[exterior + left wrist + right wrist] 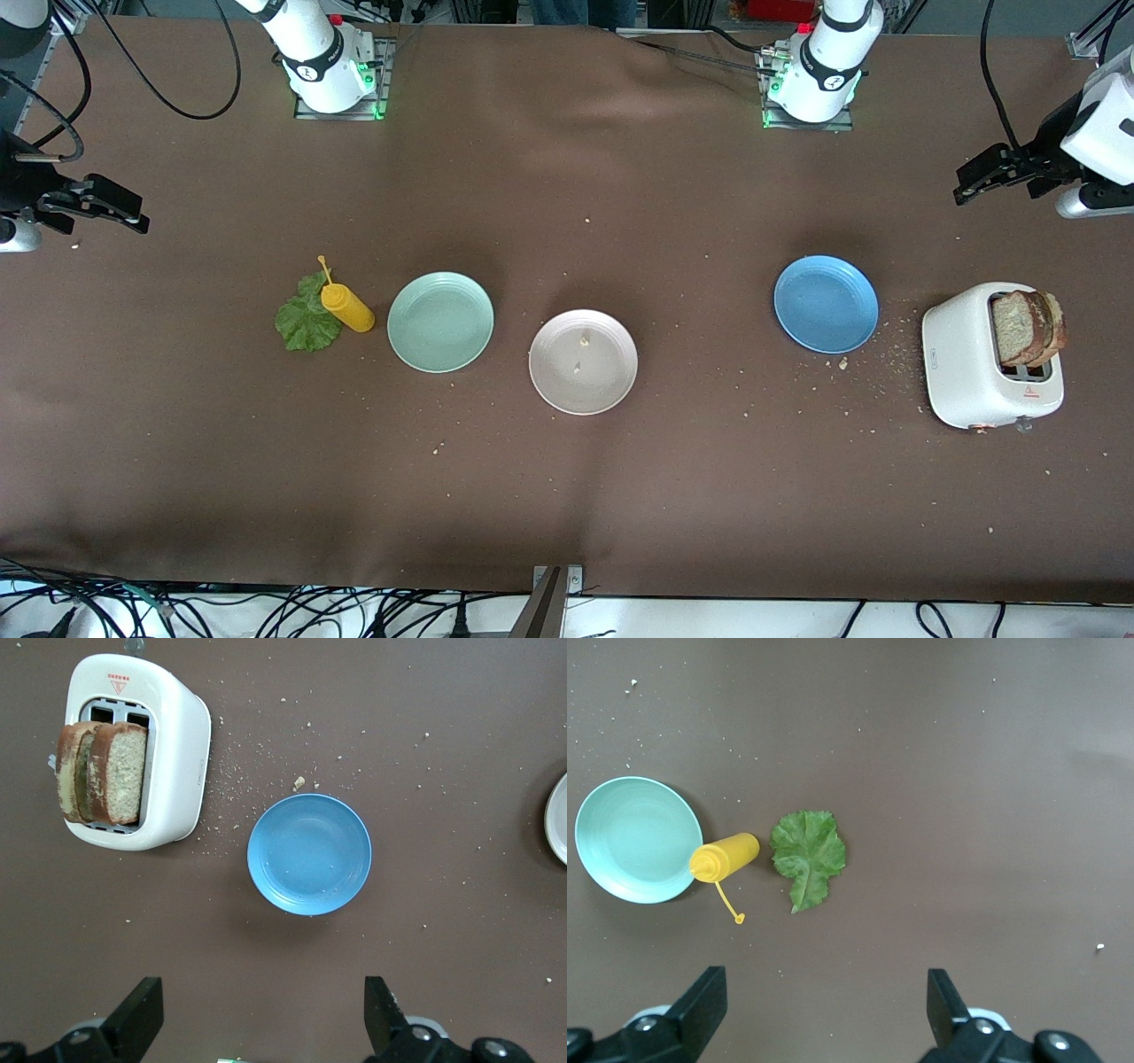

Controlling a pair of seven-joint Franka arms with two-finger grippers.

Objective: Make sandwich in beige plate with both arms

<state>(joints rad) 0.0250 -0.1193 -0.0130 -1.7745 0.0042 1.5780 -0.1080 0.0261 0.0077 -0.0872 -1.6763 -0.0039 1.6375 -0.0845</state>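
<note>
Brown tablecloth, crumbs, beige plate

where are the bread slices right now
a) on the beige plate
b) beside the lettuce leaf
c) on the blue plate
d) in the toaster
d: both bread slices stand upright in the slots of the white toaster at the left arm's end of the table, while the beige plate holds only crumbs.

Brown table, three plates, toaster, lettuce, bottle

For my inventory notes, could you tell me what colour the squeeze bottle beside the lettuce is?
The squeeze bottle is yellow, seen best in the right wrist view.
</note>
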